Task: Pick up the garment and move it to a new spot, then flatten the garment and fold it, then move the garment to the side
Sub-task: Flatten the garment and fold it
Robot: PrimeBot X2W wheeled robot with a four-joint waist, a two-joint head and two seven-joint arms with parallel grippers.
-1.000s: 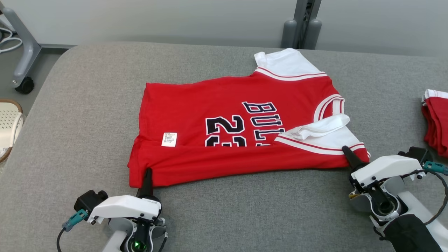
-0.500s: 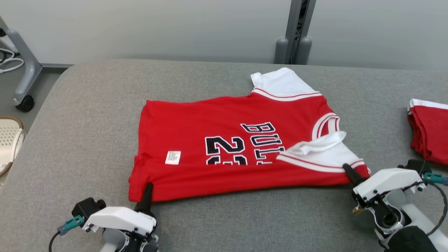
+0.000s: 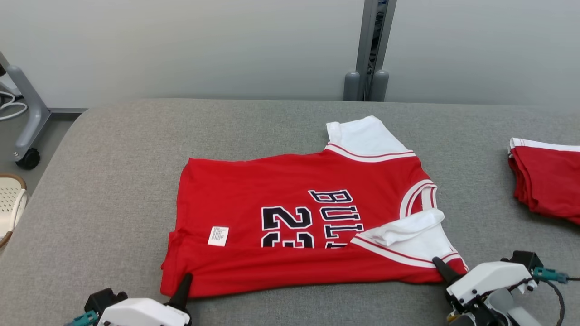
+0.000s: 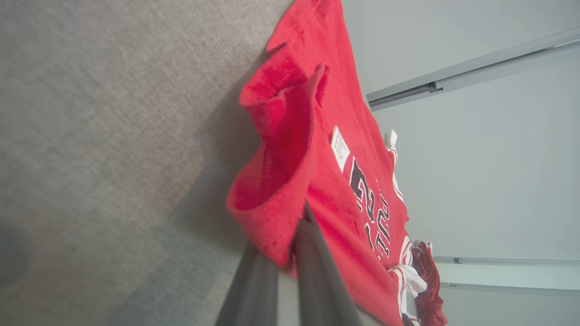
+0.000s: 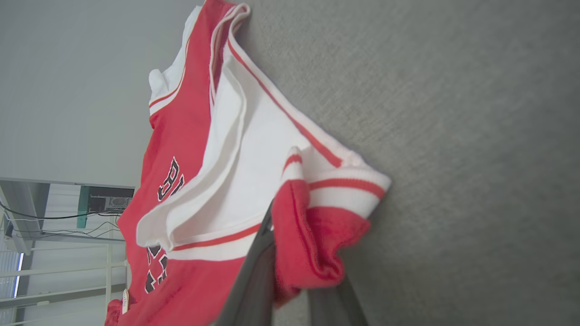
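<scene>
Head view: The red garment point(image 3: 290, 222) lies on the grey bench point(image 3: 113, 181), with its near edge folded over. The left gripper point(image 3: 183, 284) pinches the near left corner. The right gripper point(image 3: 442, 270) pinches the near right corner, by the white sleeve.
Left wrist view: The fingers are closed tight on the red hem.
Right wrist view: The fingers are closed on the red and white corner.

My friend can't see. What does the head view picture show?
A red jersey with white sleeves lies on a grey padded table, its near edge folded over the black number. The left gripper and right gripper each pinch a near corner. Another red garment sits at the right edge.
</scene>
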